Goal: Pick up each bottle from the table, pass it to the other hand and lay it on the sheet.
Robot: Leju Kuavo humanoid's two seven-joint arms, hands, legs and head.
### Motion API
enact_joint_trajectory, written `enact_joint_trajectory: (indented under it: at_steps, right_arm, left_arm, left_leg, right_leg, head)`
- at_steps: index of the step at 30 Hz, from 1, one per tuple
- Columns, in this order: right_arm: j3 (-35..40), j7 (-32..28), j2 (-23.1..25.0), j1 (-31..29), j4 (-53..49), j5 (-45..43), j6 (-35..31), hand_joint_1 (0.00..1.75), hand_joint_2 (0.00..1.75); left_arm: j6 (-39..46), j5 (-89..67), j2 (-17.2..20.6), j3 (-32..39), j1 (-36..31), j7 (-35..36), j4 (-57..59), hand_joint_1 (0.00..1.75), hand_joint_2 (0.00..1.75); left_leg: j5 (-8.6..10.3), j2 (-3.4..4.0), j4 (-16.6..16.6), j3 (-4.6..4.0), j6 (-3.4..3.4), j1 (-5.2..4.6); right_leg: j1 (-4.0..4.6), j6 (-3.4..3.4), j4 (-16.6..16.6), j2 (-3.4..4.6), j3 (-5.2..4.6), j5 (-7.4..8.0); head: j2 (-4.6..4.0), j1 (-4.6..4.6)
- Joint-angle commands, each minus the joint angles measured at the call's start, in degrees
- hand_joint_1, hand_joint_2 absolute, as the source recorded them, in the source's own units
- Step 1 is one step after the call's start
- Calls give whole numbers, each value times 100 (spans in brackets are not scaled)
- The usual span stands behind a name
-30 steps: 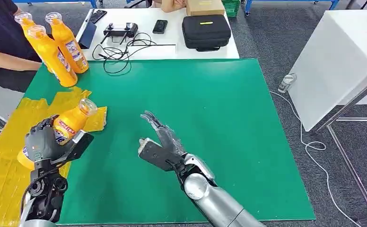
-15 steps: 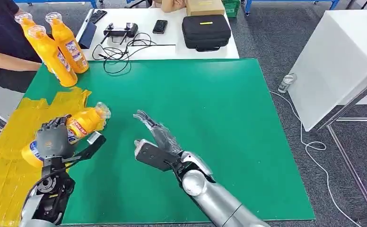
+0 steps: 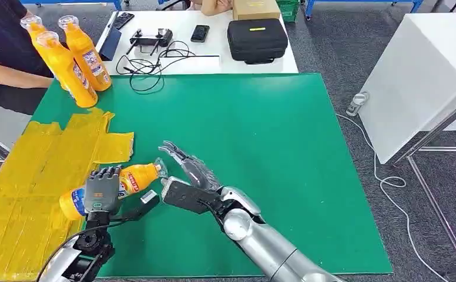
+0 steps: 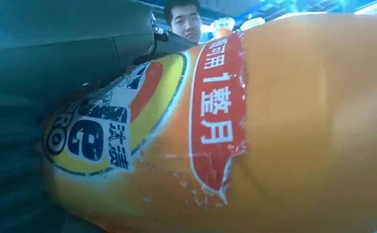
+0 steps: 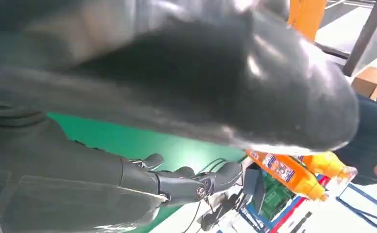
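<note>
My left hand (image 3: 102, 191) grips an orange bottle (image 3: 133, 177) around its label, held nearly level with the clear cap pointing at my right hand. The left wrist view has the bottle's (image 4: 254, 131) orange body and red-yellow label up close. My right hand (image 3: 185, 176) hangs over the green mat just beside the cap, fingers spread, holding nothing. In the right wrist view the dark fingers (image 5: 196, 182) reach out over the mat. The yellow sheet (image 3: 32, 176) lies on the table's left part. Three more orange bottles (image 3: 67, 59) stand at the far left corner.
A person in dark clothing (image 3: 2, 53) sits at the far left behind the standing bottles. Beyond the green mat (image 3: 284, 153), a white table (image 3: 173, 56) holds a black case (image 3: 256, 39), cables, a controller and phones. A white cabinet (image 3: 419, 82) stands to the right.
My left hand has carried the bottle rightward and lower, tipping it from slanted to nearly level. My right hand has shifted left toward the cap.
</note>
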Motion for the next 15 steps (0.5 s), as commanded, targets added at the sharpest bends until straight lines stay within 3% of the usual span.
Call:
enact_joint_trajectory:
  at_steps: [1, 5, 6, 15]
  right_arm:
    - [236, 39, -26, -358, 385, -25, 93, 0, 0]
    - [308, 9, -9, -417, 464, -50, 184, 0, 0]
    - [311, 1, -11, -418, 467, -58, 187, 0, 0]
    - [357, -35, -35, -421, 484, -86, 218, 0, 0]
  left_arm:
    - [-72, -6, 44, -751, -171, 227, 830, 0, 175]
    - [-396, 235, 83, -519, -183, 241, 971, 0, 175]
    - [-411, 248, 88, -497, -182, 235, 971, 0, 0]
    - [-430, 380, 147, -303, -113, 234, 946, 0, 0]
  left_leg:
    - [-1, 13, -2, 11, -4, 0]
    - [2, 11, -1, 17, -4, 0]
    - [4, 8, -2, 18, -4, 0]
    - [18, -8, -5, 34, -9, -3]
  right_leg:
    - [0, 6, -1, 4, 9, 3]
    - [0, 6, 0, 2, 17, 3]
    - [-1, 5, 0, 0, 19, 3]
    - [-3, 3, 0, -13, 42, 5]
  head:
    - [-2, 0]
    - [0, -2]
    - [-2, 0]
    - [-2, 0]
